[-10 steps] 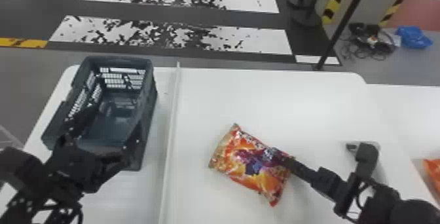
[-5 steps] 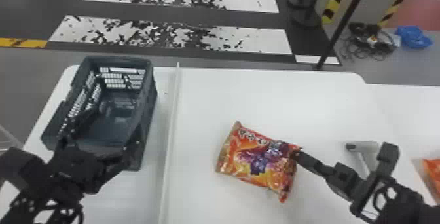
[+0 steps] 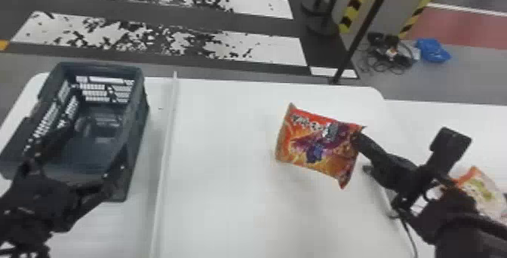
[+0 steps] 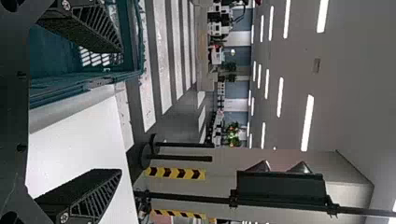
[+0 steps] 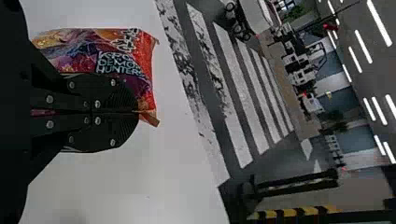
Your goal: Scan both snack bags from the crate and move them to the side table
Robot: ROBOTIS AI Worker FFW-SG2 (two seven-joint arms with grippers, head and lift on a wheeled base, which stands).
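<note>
In the head view, my right gripper (image 3: pixel 359 137) is shut on the right edge of an orange-and-purple snack bag (image 3: pixel 320 146), held over the white table. From the right wrist, my gripper (image 5: pixel 138 112) pinches a corner of this bag (image 5: pixel 112 51) between closed fingers. Another snack bag (image 3: pixel 481 191), orange and whitish, lies on the side table (image 3: pixel 422 121), partly behind the right arm. My left gripper (image 3: pixel 85 159) stands open at the near end of the dark crate (image 3: pixel 141 125); in the left wrist view, nothing is between the fingers of this gripper (image 4: pixel 121 111).
A raised white strip (image 3: pixel 166 140) runs along the table between crate and bag. Partly under the right forearm lies a pale object with a dark end (image 3: pixel 367 169), and a cable hangs nearby. Behind the table stands a black pole (image 3: pixel 364 31).
The head view has turned to the right. My right gripper has carried the bag rightward and farther from the robot. More of the side table's bag shows. The left arm has kept still.
</note>
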